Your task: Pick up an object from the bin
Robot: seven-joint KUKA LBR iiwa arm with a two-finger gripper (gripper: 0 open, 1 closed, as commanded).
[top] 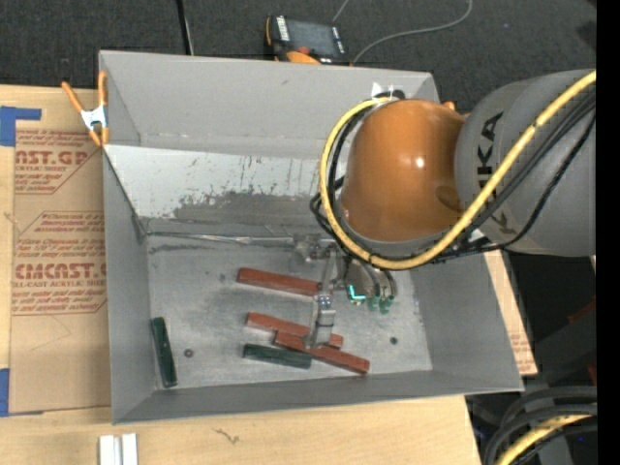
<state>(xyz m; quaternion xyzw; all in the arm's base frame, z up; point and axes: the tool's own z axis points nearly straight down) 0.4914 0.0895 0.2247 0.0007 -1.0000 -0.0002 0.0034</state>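
Observation:
My gripper (322,325) hangs below the arm's orange cover, low over the middle of the bin floor. Its tip is down among a small cluster of flat bars. Right under it lie a short red-brown bar (294,339) and a longer red-brown bar (342,358) that angles toward the front right. The short one extends to the left. A dark green bar (276,356) rests in front of them. I cannot tell whether anything is held.
A further red-brown bar (278,280) lies behind the cluster, toward the bin's centre. A lone dark green bar (162,352) sits along the front left wall. The arm and its orange cover hide the bin's right rear part.

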